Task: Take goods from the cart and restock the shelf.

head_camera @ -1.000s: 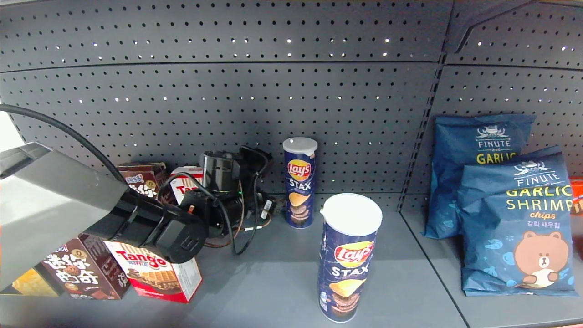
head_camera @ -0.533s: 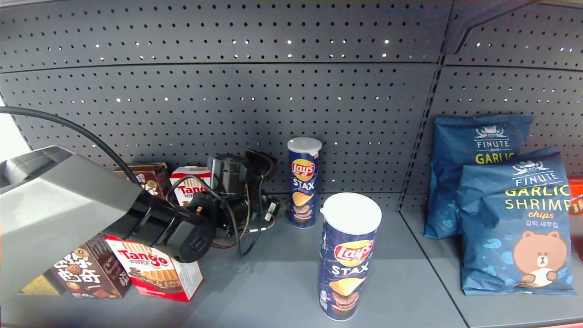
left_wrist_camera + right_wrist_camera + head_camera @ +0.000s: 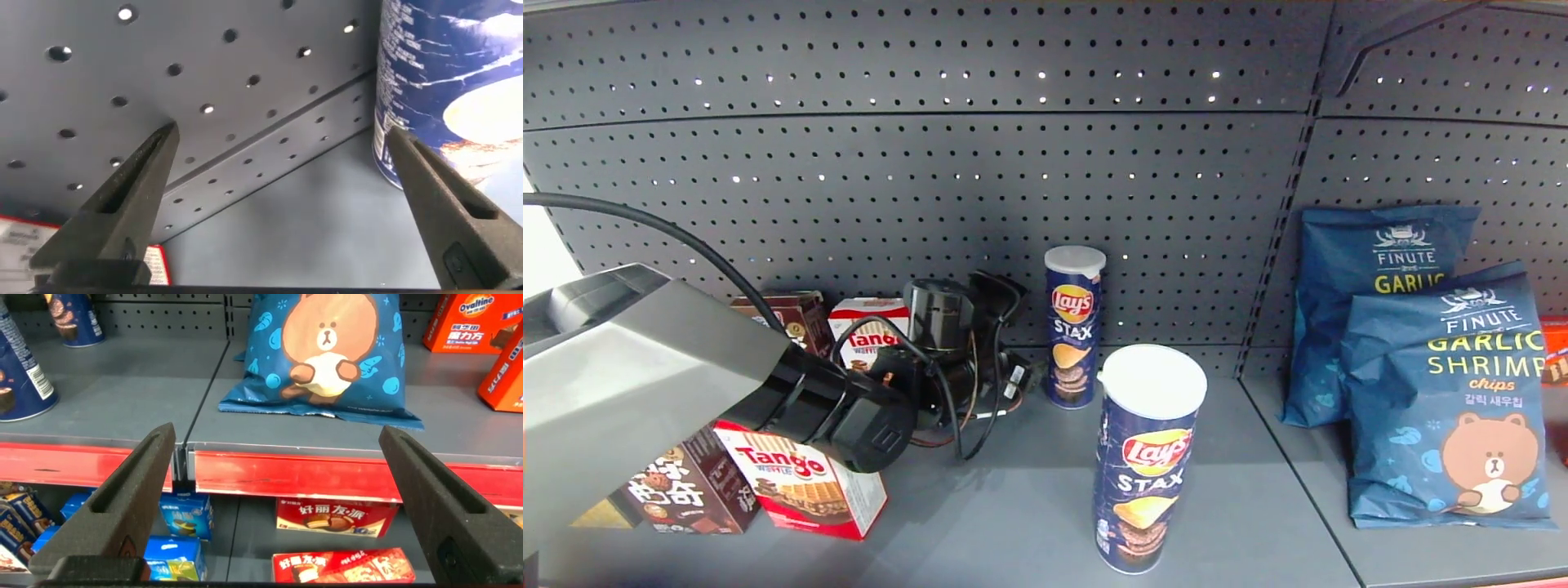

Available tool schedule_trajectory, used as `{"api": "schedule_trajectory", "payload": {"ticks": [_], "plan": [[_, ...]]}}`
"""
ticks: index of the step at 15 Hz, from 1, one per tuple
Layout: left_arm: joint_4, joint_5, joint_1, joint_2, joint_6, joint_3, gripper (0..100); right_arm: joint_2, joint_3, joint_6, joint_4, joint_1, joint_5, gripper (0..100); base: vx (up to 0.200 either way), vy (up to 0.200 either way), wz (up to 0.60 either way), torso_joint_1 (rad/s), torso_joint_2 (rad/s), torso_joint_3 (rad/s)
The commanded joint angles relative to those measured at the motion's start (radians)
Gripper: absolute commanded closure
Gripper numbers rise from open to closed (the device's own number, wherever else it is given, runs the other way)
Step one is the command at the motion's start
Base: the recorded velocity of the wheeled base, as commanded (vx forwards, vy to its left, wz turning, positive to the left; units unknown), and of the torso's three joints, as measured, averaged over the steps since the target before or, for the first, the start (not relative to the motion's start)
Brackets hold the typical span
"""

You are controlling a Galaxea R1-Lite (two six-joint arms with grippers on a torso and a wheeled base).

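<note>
Sliding rightward along the back of the shelf (image 3: 1013,498), the left gripper (image 3: 279,135) has advanced, and the rear chip can (image 3: 1075,327) has shifted slightly the same way. Its fingers stand apart and empty. The can stands upright just beyond one fingertip; contact unclear. It is probably a light, stiff, slick tube that tips easily, so grasp mid-body.

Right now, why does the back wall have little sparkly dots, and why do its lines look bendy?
Head view: light shines through some holes of the pegboard wall, so they glow, and the lens bows its straight seams into curves. Left wrist view: a few holes glow the same way beside the chips can.
</note>
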Motion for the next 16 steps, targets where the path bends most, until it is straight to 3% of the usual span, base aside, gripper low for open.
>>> {"api": "schedule_trajectory", "payload": {"ticks": [1, 16], "plan": [[0.001, 0.001, -0.008, 0.002, 0.000, -0.001, 0, 0.000, 0.000, 0.000, 0.000, 0.000, 0.001, 0, 0.000, 0.000, 0.00, 0.000, 0.00, 0.000], [0.004, 0.002, -0.036, 0.007, 0.000, -0.018, 0, 0.000, 0.000, 0.000, 0.000, 0.000, -0.001, 0, 0.000, 0.000, 0.00, 0.000, 0.00, 0.000]]}}
